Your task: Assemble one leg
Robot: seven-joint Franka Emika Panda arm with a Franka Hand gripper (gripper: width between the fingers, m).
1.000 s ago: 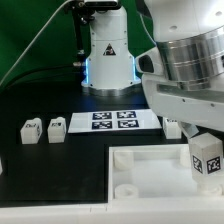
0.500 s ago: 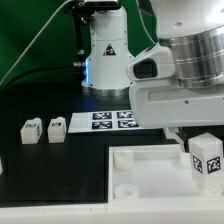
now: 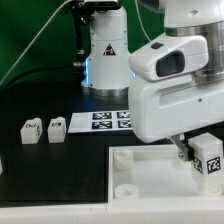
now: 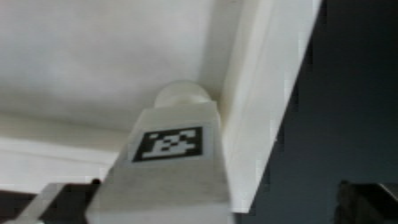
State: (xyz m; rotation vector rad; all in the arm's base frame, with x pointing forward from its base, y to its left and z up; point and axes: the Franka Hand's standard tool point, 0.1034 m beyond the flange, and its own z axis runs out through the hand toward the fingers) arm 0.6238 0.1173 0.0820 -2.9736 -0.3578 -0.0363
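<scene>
The leg (image 3: 208, 160), a small white block with a tag facing the camera, stands upright at the near right corner of the large white panel (image 3: 150, 162). My gripper (image 3: 200, 152) reaches down around it. One dark finger (image 3: 186, 150) shows beside the leg; the other is hidden. In the wrist view the leg (image 4: 169, 150) points down at the panel (image 4: 89, 60). It lies against one finger (image 4: 71, 203), with a dark gap to the other finger (image 4: 365, 203). The gripper (image 4: 214, 205) has its jaws set wider than the leg.
Two more white legs (image 3: 29, 130) (image 3: 56, 128) lie on the black table at the exterior view's left. The marker board (image 3: 100, 121) lies in front of the robot base (image 3: 107, 50). The panel has a round corner socket (image 3: 128, 190) at its near left.
The hand has turned about its axis and its body now fills more of the exterior view's right. The leg stayed in place.
</scene>
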